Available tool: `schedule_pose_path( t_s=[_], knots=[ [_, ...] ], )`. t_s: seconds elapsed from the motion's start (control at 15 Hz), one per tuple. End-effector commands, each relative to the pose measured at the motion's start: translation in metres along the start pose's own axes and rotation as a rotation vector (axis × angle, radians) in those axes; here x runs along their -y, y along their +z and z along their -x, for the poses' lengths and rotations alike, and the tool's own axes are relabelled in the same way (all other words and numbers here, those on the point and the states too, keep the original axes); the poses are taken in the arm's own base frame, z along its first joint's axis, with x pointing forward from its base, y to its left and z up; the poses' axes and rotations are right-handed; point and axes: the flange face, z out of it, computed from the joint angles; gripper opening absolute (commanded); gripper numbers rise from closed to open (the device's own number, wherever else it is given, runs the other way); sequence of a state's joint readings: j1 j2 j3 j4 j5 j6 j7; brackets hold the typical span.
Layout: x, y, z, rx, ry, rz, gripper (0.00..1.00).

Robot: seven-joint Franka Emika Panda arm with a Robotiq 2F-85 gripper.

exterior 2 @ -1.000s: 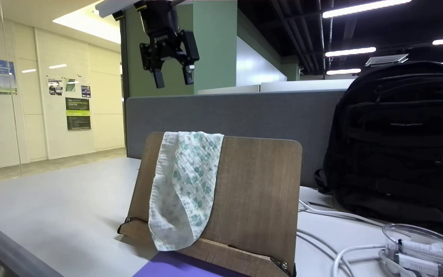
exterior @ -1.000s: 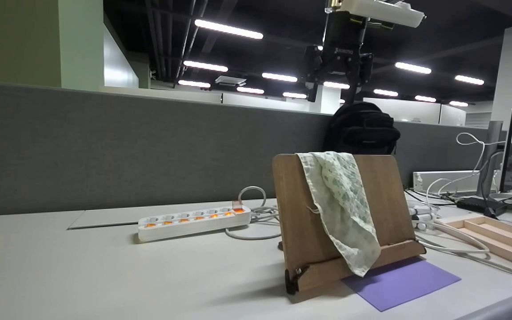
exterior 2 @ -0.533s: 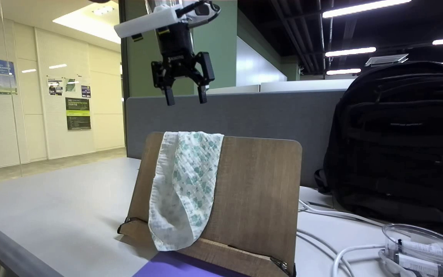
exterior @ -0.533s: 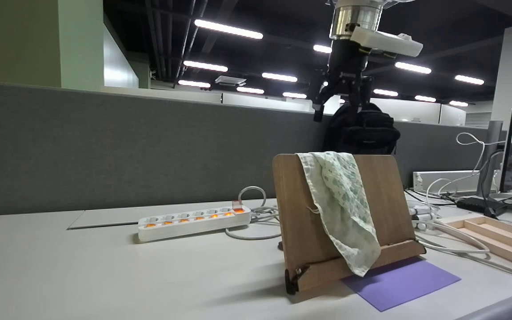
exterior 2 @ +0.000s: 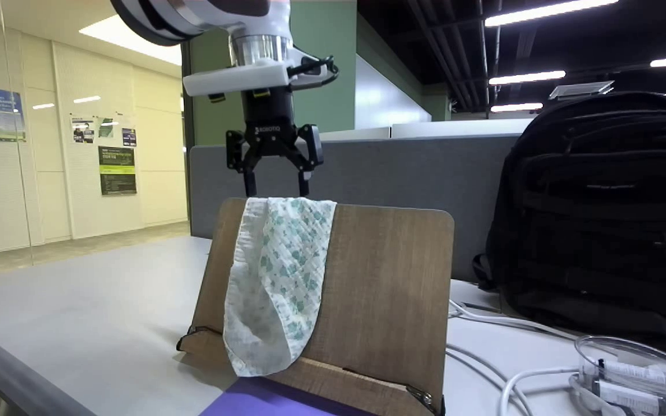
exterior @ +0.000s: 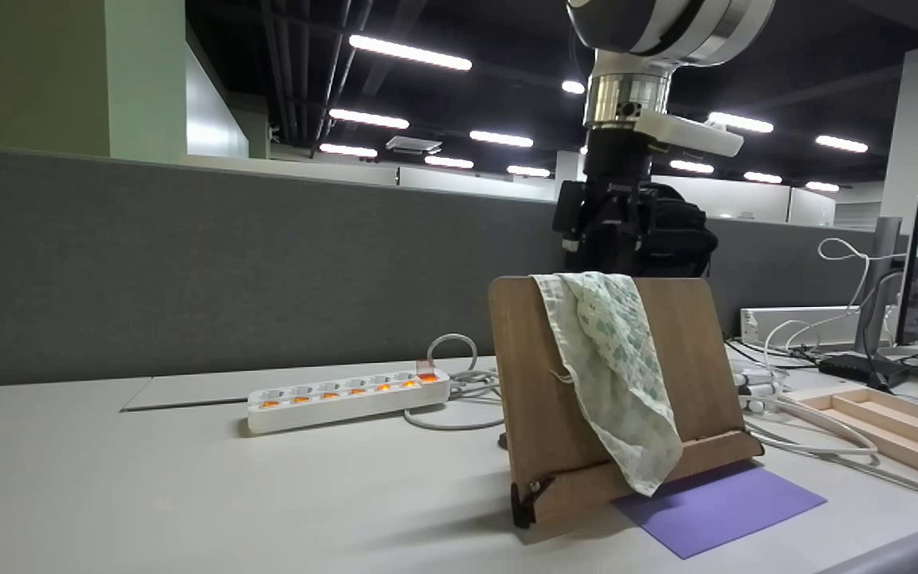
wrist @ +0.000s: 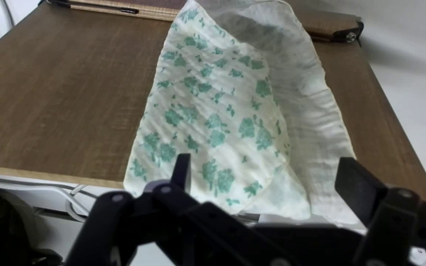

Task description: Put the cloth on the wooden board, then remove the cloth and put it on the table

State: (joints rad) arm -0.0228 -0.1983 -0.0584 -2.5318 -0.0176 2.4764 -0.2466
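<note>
Robotiq gripper point(exterior 2: 277, 190), one, two fingers apart, near the top edge of one tilted wooden board point(exterior 2: 391, 283); green-flowered cloth point(exterior 2: 289, 268), one, draped over that edge and down the board's front; white table point(exterior 2: 107, 289), one, beneath; purple sheet point(exterior: 730, 512), one; power strip point(exterior: 347, 403), one; black backpack point(exterior 2: 599, 231), one.

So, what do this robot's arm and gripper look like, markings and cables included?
The Franka Panda arm is white with dark sections and a silver metal band. Below the band, a white bar-shaped housing juts out, with a looping black cable. The Robotiq gripper is black, with pale ROBOTIQ lettering and two slim, jointed fingers.
</note>
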Motion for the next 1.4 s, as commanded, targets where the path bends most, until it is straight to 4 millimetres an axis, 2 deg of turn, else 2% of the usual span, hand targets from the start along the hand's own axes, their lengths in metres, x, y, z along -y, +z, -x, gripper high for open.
schedule_pose_path(
  t_s=[0.0,0.07,0.73,0.87,1.07,1.33],
  knots=[
    [0.001,0.009,-0.004,0.006,-0.031,-0.011,0.75],
    [0.001,0.012,-0.004,0.005,-0.031,-0.01,0.75],
    [0.004,0.023,-0.006,0.002,-0.048,-0.009,0.03],
    [0.015,0.019,-0.009,-0.004,-0.068,-0.012,0.0],
    [0.051,0.011,-0.018,-0.019,-0.168,-0.036,0.01],
    [0.127,-0.001,-0.041,-0.057,-0.33,-0.073,0.01]
  ],
)
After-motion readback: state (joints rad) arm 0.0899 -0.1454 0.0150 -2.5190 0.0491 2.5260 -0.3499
